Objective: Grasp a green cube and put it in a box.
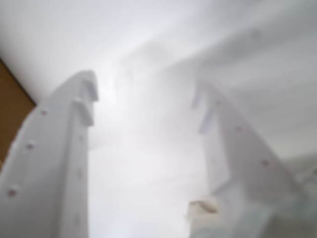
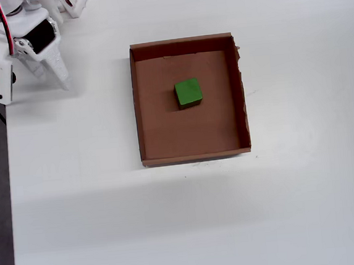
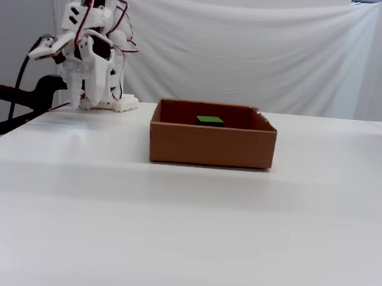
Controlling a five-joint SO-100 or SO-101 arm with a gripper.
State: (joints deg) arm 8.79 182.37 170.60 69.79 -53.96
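The small green plastic cube (image 2: pixel 188 92) sits inside the shallow brown cardboard box (image 2: pixel 139 111); in the overhead view, the white two-finger gripper (image 2: pixel 66 81) stands well left of that box.

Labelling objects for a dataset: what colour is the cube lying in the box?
Bright green cube, clearest in the overhead view, on the brown box floor.

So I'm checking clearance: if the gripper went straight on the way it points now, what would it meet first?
Probably the bare white table. The gripper points down beside the box, jaws apart and empty. The green cube lies inside, off its line.
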